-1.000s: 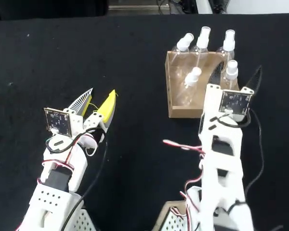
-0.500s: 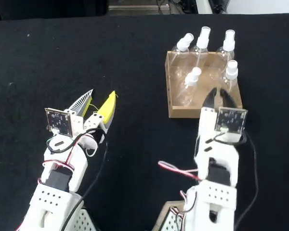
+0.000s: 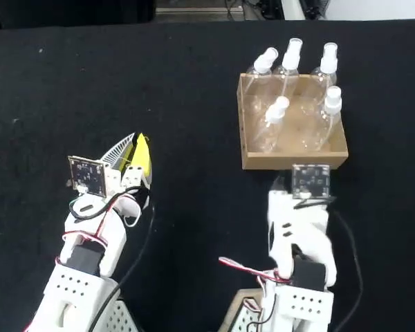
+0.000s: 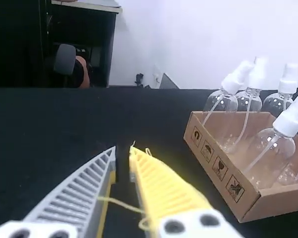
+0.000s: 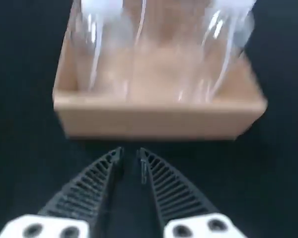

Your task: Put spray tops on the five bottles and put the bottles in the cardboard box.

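Note:
The cardboard box [image 3: 292,163] stands at the right back of the black table with several clear bottles [image 3: 322,126] upright inside, each capped with a white spray top [image 3: 332,98]. My right gripper [image 5: 130,152] sits just in front of the box's near wall [image 5: 159,121], its black fingers shut on nothing. In the high view its wrist board [image 3: 310,180] covers it. My left gripper [image 3: 137,138] rests over bare table at the left, well away from the box. Its grey and yellow fingers [image 4: 159,183] are shut and empty, and the box [image 4: 223,171] lies off to its side.
Black cloth covers the table [image 3: 180,90], with open room between the arms and left of the box. The two arm bases stand at the near edge. Behind the far edge are a white wall and dark furniture [image 4: 64,44].
My right gripper has drawn back out of the box toward the near edge and shut. The left gripper's fingers have shut.

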